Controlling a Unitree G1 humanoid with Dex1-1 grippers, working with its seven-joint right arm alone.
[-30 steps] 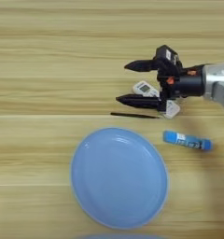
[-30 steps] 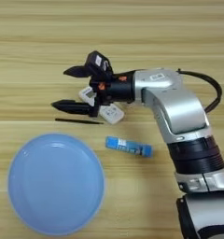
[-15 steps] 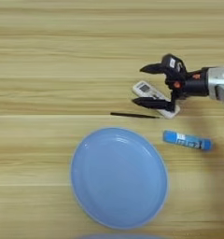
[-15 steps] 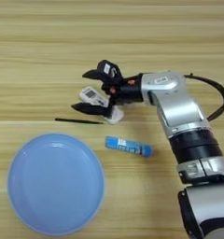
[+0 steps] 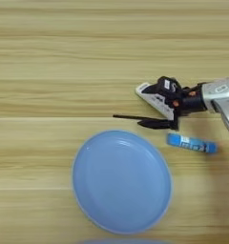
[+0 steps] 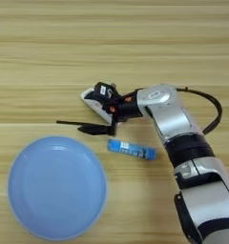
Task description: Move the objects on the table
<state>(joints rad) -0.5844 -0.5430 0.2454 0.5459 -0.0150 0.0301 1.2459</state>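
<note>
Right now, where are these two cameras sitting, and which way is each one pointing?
Left eye view: on the robot's head, looking down on the wooden table; only the right gripper and a bit of silver forearm show, at the right edge.
Right eye view: same head, aimed a little further right; only part of the right arm shows, coming up from the bottom right corner.
Shared: the blue plate, the blue tube, the thin black stick and the white remote under the gripper.

A silver forearm [image 6: 176, 121] with dark joint bands is seen, looped by a black cable [image 6: 209, 102]; the black two-fingered gripper [image 6: 98, 112] carries orange marks.
</note>
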